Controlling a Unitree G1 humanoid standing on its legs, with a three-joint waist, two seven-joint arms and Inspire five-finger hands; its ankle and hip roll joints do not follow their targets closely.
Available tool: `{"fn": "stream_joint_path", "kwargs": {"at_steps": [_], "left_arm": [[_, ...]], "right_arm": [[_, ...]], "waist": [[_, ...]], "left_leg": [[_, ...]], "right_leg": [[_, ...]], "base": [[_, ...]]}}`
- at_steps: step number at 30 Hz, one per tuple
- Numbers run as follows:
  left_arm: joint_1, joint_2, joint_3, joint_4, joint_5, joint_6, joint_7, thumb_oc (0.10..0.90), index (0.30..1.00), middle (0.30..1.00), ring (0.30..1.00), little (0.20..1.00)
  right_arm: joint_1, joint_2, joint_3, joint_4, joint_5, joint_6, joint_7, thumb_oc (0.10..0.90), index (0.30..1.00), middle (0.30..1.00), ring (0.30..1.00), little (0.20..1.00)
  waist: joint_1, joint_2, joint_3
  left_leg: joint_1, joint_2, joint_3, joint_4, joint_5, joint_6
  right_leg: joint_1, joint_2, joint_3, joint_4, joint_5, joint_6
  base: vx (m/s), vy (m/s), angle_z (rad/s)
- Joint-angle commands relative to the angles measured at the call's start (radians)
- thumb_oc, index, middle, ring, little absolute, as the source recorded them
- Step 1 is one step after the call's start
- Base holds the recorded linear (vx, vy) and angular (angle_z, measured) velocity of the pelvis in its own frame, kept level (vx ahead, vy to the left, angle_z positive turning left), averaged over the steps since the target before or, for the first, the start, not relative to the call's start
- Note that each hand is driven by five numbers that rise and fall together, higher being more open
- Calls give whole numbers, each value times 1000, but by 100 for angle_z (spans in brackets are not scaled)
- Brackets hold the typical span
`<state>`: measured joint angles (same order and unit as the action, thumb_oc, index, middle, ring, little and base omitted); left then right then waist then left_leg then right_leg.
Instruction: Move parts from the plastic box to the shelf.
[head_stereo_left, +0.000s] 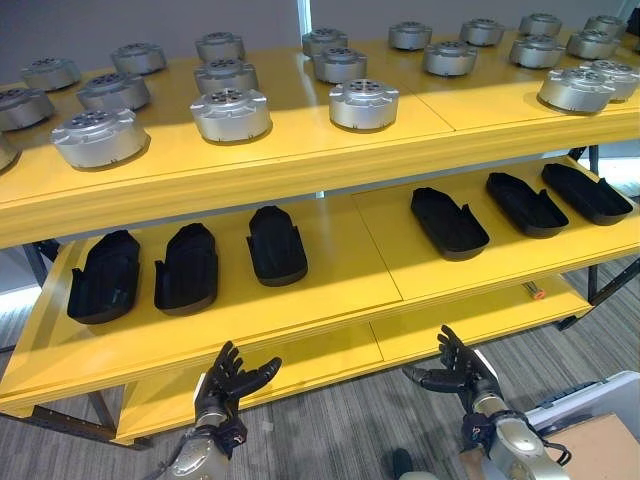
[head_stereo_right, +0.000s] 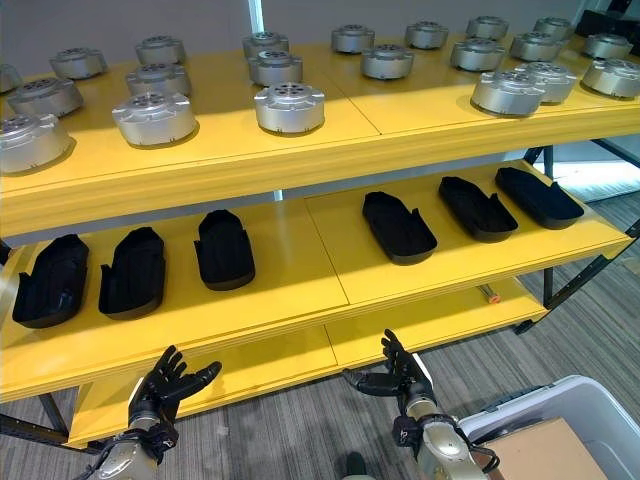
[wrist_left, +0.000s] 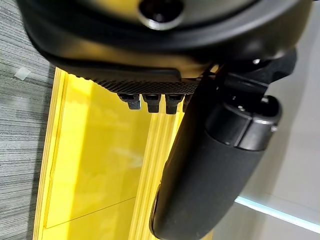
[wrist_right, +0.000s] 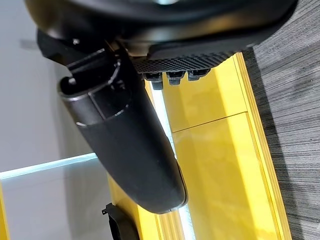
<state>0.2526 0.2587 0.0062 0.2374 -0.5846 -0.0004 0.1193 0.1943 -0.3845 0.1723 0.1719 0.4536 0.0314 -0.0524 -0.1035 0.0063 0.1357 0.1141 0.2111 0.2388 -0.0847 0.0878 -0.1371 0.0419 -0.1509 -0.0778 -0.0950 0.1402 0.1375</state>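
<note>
Right now both hands are empty, fingers spread loose: the left hand (head_stereo_left: 228, 380) and right hand (head_stereo_left: 456, 372) hang low before the yellow shelf (head_stereo_left: 330, 280), ready to fetch. Black parts (head_stereo_left: 276, 243) already lie in rows there. The plastic box (head_stereo_right: 590, 410) waits beside the right arm.

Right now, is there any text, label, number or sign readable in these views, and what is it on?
None can be read.
Silver round parts on the yellow shelf: no legible marking.
Black parts: plain.
Plastic box with cardboard: no print visible.
Left hand and right hand: unmarked, open, empty.
</note>
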Motion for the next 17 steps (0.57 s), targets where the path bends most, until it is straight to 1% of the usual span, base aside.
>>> {"fn": "stream_joint_path", "kwargs": {"at_steps": [1,14,17], "left_arm": [[-120,73,37,-37,6,-68,-23,900,1000,1000,1000,1000],[-121,68,28,-24,9,-62,-30,900,1000,1000,1000,1000],[-121,69,27,-27,22,-52,-28,900,1000,1000,1000,1000]], "right_arm": [[-114,9,-56,-82,3,-80,11,900,1000,1000,1000,1000],[-116,12,-57,-76,-2,-79,9,900,1000,1000,1000,1000],[-115,13,-57,-75,-1,-81,9,900,1000,1000,1000,1000]], "waist": [[6,-30,5],[3,-30,4],[4,-30,4]], "left_leg": [[58,31,37,-3,-67,8],[57,33,42,-3,-66,6],[56,33,41,-3,-65,6]], "right_leg": [[46,-56,-57,8,-70,45],[43,-52,-58,8,-70,43],[44,-51,-59,8,-70,43]], "base": [[0,0,0],[0,0,0],[0,0,0]]}}
